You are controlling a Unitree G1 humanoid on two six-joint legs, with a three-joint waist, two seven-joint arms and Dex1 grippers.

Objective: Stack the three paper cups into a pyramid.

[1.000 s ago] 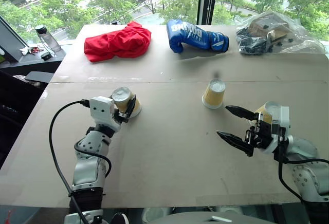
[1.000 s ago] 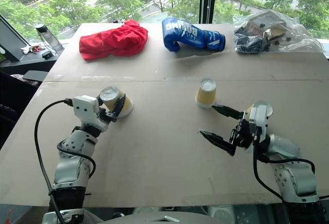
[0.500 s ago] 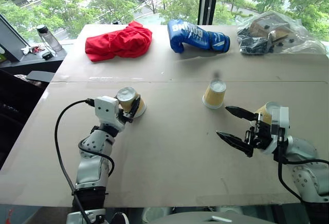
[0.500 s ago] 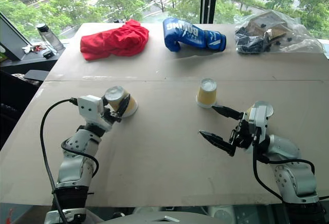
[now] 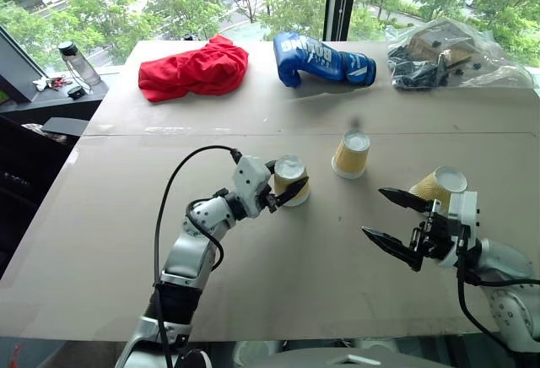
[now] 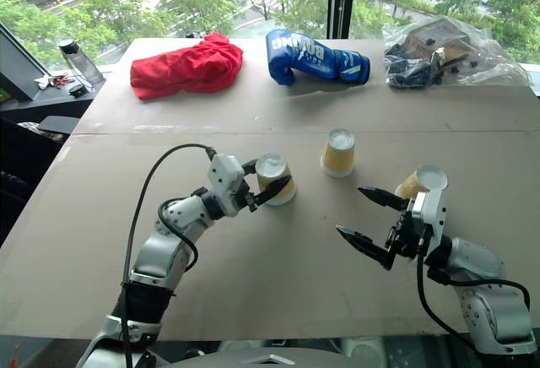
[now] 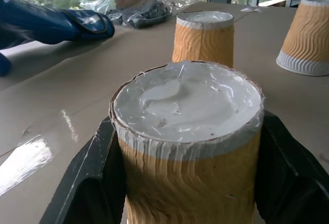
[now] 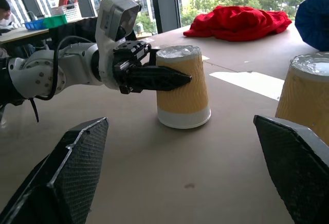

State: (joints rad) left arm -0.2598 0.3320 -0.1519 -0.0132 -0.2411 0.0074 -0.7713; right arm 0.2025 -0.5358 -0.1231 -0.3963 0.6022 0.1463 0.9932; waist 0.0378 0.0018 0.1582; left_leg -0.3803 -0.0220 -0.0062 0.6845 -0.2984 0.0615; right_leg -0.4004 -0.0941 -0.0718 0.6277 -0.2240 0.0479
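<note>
1. Left hand (image 5: 291, 184) is clamped around one upside-down paper cup (image 5: 289, 178), rim down on the bench (image 5: 278, 275).
2. Second cup (image 5: 351, 154) stands inverted just beyond it, apart.
3. Third cup (image 5: 439, 186) sits rim down behind the right hand (image 5: 388, 220).
4. Right hand's fingers are spread wide, grasping nothing.

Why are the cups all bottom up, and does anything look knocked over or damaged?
Nothing is spilled or toppled. All three paper cups stand rim down on the table: one in the left tool, one in the middle, one beside the open right tool. The gripped cup's upturned base looks crinkled and ragged at its edge.
</note>
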